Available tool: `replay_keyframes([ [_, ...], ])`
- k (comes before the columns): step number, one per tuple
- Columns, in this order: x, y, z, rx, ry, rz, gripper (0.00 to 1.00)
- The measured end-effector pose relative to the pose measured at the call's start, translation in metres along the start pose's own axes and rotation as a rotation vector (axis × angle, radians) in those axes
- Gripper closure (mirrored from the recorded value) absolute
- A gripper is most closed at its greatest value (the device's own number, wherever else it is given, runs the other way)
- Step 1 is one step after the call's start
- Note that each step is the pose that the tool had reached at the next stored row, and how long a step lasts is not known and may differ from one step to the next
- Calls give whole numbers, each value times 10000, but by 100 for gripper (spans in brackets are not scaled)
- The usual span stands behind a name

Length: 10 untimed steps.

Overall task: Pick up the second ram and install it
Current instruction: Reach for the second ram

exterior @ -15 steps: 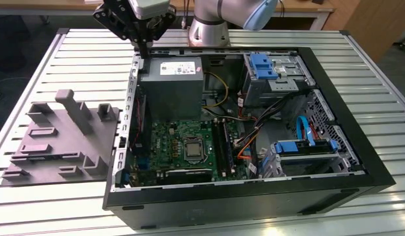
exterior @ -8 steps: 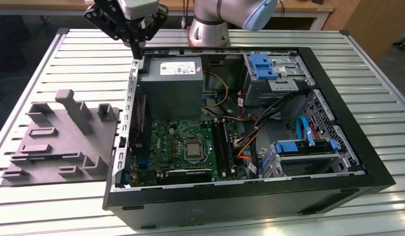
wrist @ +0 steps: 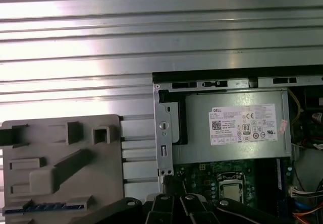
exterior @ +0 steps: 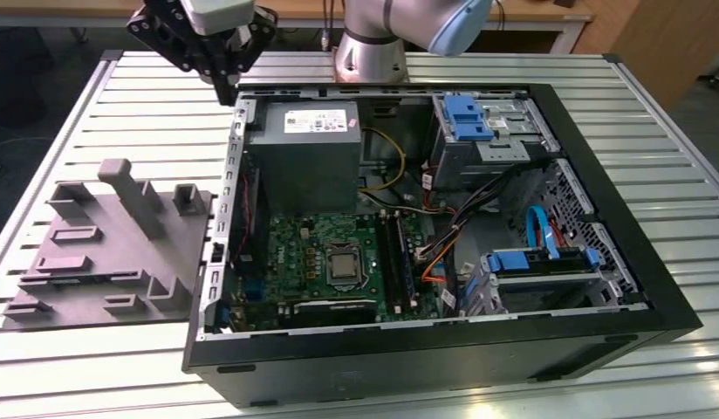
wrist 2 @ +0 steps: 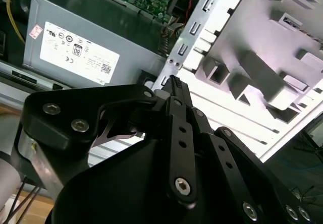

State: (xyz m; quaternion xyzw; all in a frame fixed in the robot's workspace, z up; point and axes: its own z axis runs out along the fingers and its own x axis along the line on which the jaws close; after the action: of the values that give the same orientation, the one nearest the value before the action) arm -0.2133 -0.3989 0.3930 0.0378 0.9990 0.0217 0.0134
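- Gripper (exterior: pixel 228 94): jaws drawn together tip to tip, with nothing held between them. It hangs over the far corner of the case (exterior: pixel 453 349) on the exterior view's left.
- Ram (wrist: pixel 48 205): a thin blue strip seated in a slot along one edge of the holder (wrist: pixel 60 163). It is well apart from the gripper.
- Ram, appearance: long and narrow. The first wrist view shows a blue edge with darker patches, and the chips cannot be told apart.
- Holder, exterior view (exterior: pixel 104 244): a gray block with raised posts and pockets. It lies on the slatted table (exterior: pixel 639 87) just beside the case, on that view's left.
- Exterior view adds the whole open case:
  - power supply (exterior: pixel 304 157);
  - green motherboard (exterior: pixel 313 253) with its black sockets (exterior: pixel 394 249);
  - blue-trimmed drive bay (exterior: pixel 488 122).
- Second wrist view adds the black linkage of the gripper (wrist 2: pixel 174 82) close up. Its fingers meet in a single point above the case wall, with the power supply (wrist 2: pixel 96 47) to one side and the holder (wrist 2: pixel 262 67) to the other.
- First wrist view adds the gripper (wrist: pixel 169 181) tip at the case wall, between the holder and the motherboard (wrist: pixel 212 176).
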Motion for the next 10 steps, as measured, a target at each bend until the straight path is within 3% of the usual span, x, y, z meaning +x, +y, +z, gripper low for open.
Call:
replay_keyframes([
  [10, 266, -20, -5, -1, -7, 0, 90],
])
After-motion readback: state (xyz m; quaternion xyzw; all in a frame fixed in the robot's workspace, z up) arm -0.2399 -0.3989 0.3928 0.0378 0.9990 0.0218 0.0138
